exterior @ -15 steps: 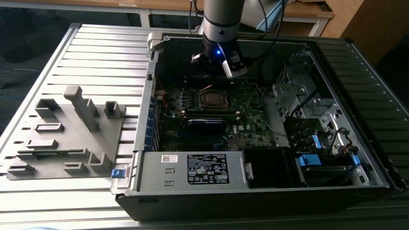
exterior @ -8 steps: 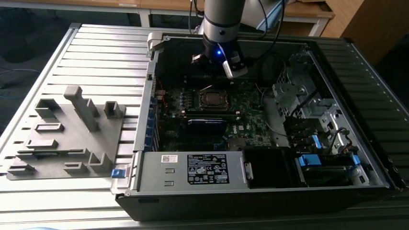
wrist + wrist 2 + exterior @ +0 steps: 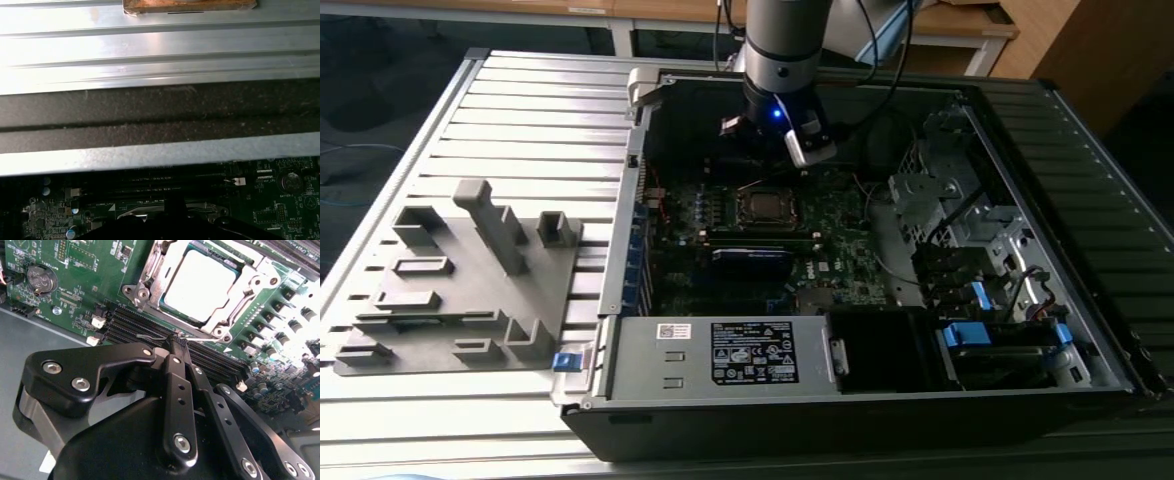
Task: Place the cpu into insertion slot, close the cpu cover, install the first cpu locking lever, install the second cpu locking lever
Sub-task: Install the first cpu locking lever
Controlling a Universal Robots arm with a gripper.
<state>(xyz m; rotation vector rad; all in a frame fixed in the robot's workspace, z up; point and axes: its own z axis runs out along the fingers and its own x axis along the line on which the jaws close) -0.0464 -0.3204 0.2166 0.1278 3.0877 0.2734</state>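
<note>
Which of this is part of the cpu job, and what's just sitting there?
Job:
- cpu
- cover frame lying over it
- locking lever, a thin wire next to the gripper tips
- gripper

Lying about:
- coin battery
- memory slots
- grey tray
- power supply

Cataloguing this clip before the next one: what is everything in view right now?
silvery-grey square cpu: one, mid-motherboard, framed by the cover.
thin silver cpu cover frame: one, down around the cpu.
green motherboard: one, inside the case.
long black memory slots: several, beside the cpu.
round silver coin battery: one, on the motherboard.
open black computer case: one, on the table.
silver power-supply box: one, case's near edge.
grey moulded parts holder: one, exterior view's left of case.
ribbed silver metal table: one.
grey robot arm: one, above the case.
black gripper: one, shut, tips over the memory slots.
</note>
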